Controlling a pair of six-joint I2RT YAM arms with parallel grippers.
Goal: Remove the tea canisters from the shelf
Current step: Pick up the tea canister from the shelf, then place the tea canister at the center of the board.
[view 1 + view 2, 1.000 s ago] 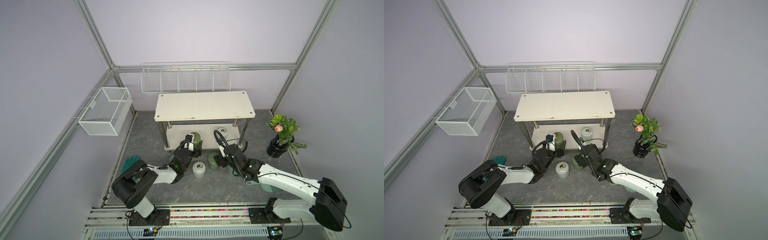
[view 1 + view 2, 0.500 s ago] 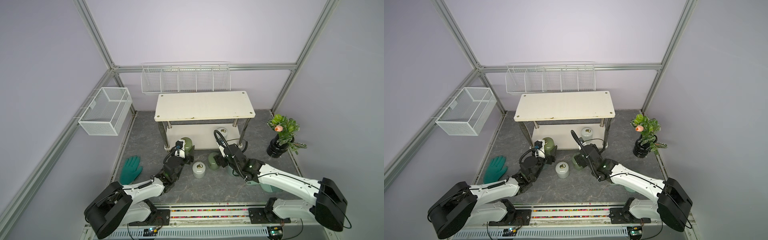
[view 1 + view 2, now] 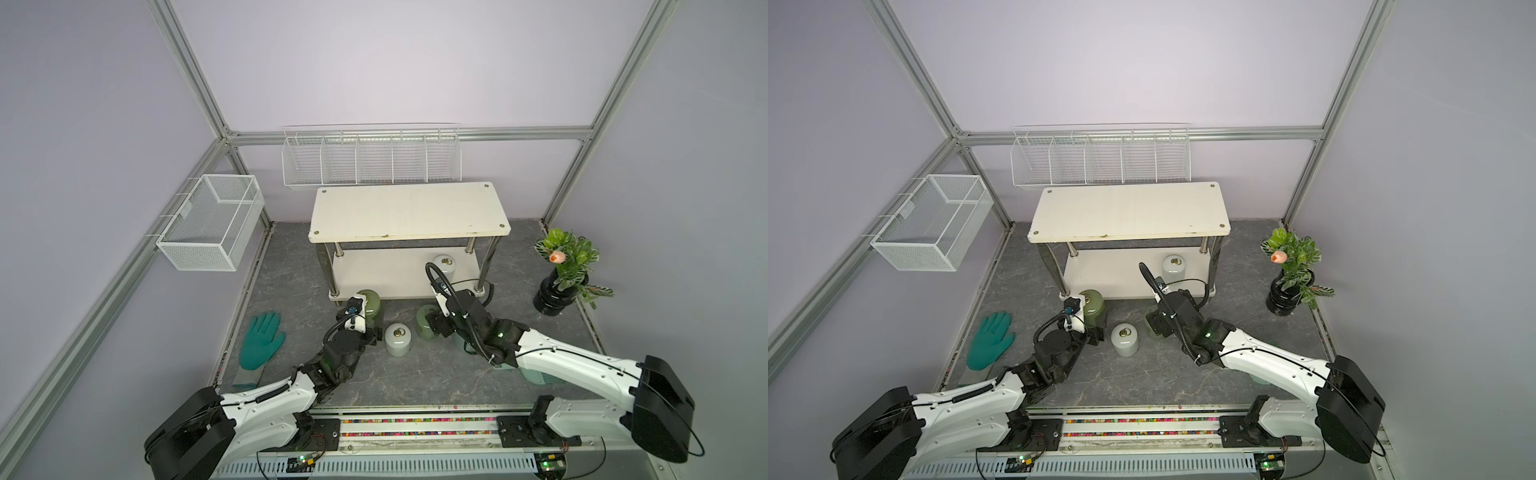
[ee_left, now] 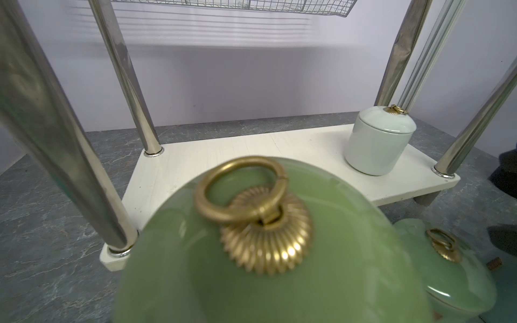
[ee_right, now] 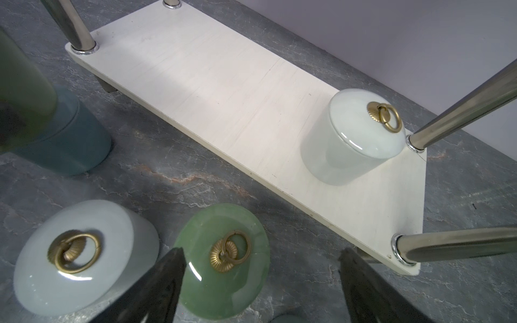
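Observation:
The shelf [image 3: 409,212] [image 3: 1129,212] keeps one white tea canister [image 3: 444,268] [image 5: 352,137] on the right end of its lower board [image 4: 251,151]. My left gripper [image 3: 368,326] is shut on a green canister [image 3: 369,303] [image 4: 265,265] just off the shelf's front left corner; its fingers are hidden. In the right wrist view a teal cylinder [image 5: 72,145] shows below that canister; I cannot tell what it is. My right gripper [image 5: 261,251] [image 3: 436,324] hangs open over a second green canister [image 5: 223,263] [image 3: 426,326] on the floor. Beside it stands a white canister [image 3: 397,338] [image 5: 84,251].
A pale canister [image 3: 536,376] peeks out under my right forearm. A green glove [image 3: 262,340] lies at the front left, and a black vase with a plant [image 3: 555,297] stands at the right. Wire baskets [image 3: 212,228] [image 3: 370,160] hang on the walls. A chrome post [image 4: 56,139] is close to the held canister.
My left gripper has pulled the green canister off the lower board, toward the front left. That arm has drawn back, so the glove now shows fully. The right arm has not moved.

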